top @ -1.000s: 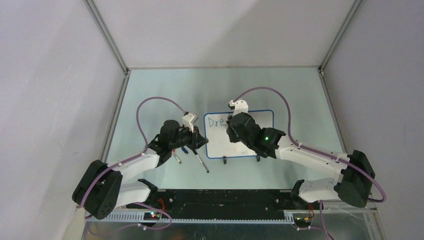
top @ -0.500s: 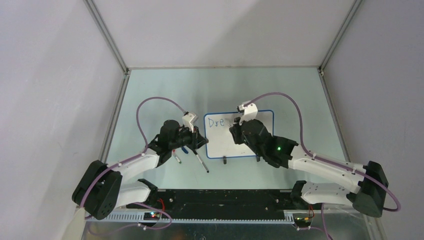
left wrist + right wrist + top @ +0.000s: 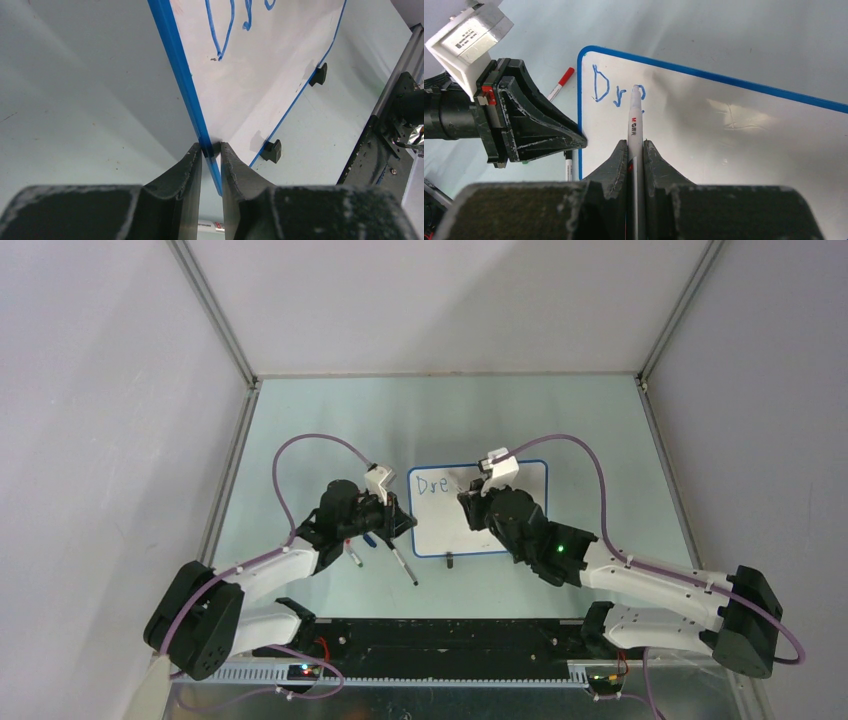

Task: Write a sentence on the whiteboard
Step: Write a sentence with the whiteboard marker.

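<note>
The board (image 3: 437, 528) stands on the table (image 3: 330, 420), a little toward 6 o'clock of centre in the top view, its two black feet (image 3: 272, 150) on the 6 o'clock edge. The writing (image 3: 432, 483) sits in the board's 10 o'clock corner: only the blue letters "Dre" (image 3: 611, 90), and the rest of the surface that shows is bare. The right gripper (image 3: 636, 147), reaching in from 4 o'clock over the board, is clamped on a white marker (image 3: 634, 125) that points to 12 o'clock in the wrist view, its tip at the third letter. The left gripper (image 3: 211, 150) comes in from 8 o'clock and pinches the board's blue rim (image 3: 180, 65) on the 9 o'clock edge, near the lower corner, one finger on each side. Loose pens (image 3: 404, 566) lie on the table beside and under that gripper, toward 7 o'clock of the board, one of them red-capped (image 3: 561, 84).
</note>
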Controlling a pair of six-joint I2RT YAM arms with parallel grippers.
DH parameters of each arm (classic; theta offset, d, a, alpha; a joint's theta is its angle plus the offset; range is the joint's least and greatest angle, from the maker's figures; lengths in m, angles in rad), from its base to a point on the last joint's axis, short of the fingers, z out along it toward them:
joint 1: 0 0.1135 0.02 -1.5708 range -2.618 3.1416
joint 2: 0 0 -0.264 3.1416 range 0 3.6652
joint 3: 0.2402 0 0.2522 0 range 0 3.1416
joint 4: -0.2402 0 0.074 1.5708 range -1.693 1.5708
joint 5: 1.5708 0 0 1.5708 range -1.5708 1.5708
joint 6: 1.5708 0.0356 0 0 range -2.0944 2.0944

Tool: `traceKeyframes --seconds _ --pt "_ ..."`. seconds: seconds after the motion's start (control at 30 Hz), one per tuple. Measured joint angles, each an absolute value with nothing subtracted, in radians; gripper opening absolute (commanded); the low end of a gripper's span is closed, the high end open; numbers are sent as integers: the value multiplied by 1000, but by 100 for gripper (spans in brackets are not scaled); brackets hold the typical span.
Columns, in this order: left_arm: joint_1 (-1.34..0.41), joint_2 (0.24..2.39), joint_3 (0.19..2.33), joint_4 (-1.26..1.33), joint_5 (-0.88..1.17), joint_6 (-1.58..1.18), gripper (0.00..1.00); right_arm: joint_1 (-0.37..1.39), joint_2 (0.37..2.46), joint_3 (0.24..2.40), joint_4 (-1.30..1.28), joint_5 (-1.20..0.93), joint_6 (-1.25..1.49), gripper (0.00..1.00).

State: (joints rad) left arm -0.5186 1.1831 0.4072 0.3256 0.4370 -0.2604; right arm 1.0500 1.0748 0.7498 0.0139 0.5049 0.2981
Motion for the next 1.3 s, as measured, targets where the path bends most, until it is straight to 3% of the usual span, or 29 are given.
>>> traceKeyframes --seconds 1.3 --pt "-519 1179 407 326 437 -260 24 1042 1080 729 52 448 236 0"
